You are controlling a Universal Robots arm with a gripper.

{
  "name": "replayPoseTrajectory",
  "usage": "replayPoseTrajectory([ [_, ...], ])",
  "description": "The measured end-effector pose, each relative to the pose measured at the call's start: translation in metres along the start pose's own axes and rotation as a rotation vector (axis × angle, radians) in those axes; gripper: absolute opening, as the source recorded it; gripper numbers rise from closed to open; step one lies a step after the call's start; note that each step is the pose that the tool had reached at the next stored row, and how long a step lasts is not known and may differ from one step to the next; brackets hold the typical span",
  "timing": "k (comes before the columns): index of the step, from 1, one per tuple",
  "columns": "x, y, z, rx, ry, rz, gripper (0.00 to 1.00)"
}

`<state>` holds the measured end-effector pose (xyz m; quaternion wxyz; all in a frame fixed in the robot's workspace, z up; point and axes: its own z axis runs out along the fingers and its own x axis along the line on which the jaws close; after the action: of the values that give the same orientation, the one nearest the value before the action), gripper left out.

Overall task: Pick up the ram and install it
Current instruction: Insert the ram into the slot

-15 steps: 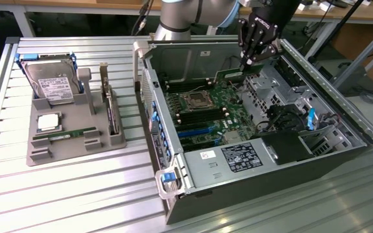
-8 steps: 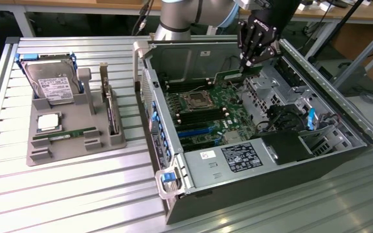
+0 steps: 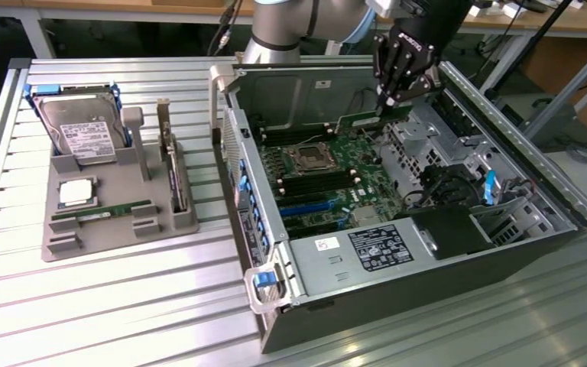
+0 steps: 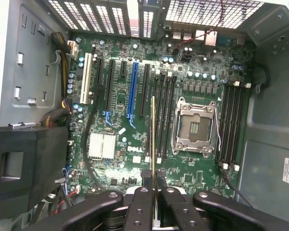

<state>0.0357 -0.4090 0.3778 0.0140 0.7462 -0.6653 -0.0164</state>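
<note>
You get the ram (image 4: 153,130) almost edge-on in the wrist view, a thin pale line, so its chips and label are not readable, and its near end is hidden between the black fingers (image 4: 144,179). In the exterior view the gripper (image 3: 387,103) covers the middle of the stick, leaving a green strip (image 3: 360,120) showing low at the back of the open computer case (image 3: 304,92). Your gripper (image 4: 153,174) is clamped on the ram, one finger on each flat face, holding it on edge above the motherboard (image 4: 120,168). The stick runs parallel to the bank of memory slots (image 4: 166,115) beside the empty CPU socket (image 4: 196,126). Its lower edge is well above the slots, but which one it lines up with, you cannot tell. Well apart, on the grey tray (image 3: 110,241) at the exterior view's left, sit a hard drive (image 3: 85,131) and a second memory stick (image 3: 100,213).
</note>
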Motion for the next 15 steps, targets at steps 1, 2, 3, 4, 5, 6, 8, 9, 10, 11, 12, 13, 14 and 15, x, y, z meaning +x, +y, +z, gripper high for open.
replayPoseTrajectory([
  [1,0.0,0.0,0.0003,0.0,-0.0001,0.0,0.13],
  [2,0.0,0.0,0.0006,0.0,-0.0001,0.0,0.13],
  [3,0.0,0.0,0.0008,0.0001,-0.0001,0.0,0.13],
  [4,0.0,0.0,0.0011,0.0,-0.0001,0.0,0.13],
  [5,0.0,-0.0001,0.0014,0.0001,-0.0001,0.0,0.13],
  [6,0.0,-0.0001,0.0017,0.0001,-0.0001,0.0,0.13],
  [8,0.0,-0.0001,0.0025,0.0001,-0.0001,0.0,0.13],
  [9,0.0,-0.0001,0.0028,0.0,0.0,0.0,0.13],
  [10,0.0,-0.0001,0.0034,0.0,-0.0001,0.0,0.13],
  [11,0.0,-0.0002,0.0041,0.0,-0.0001,0.0,0.13],
  [12,0.0,-0.0002,0.0048,0.0,-0.0001,0.0,0.13],
  [13,0.0,-0.0002,0.0055,0.0,0.0,0.0,0.13],
  [14,0.0,-0.0003,0.0066,0.0001,-0.0003,0.001,0.13],
  [15,0.0,-0.0003,0.0076,0.0002,-0.0009,0.02,0.13],
])
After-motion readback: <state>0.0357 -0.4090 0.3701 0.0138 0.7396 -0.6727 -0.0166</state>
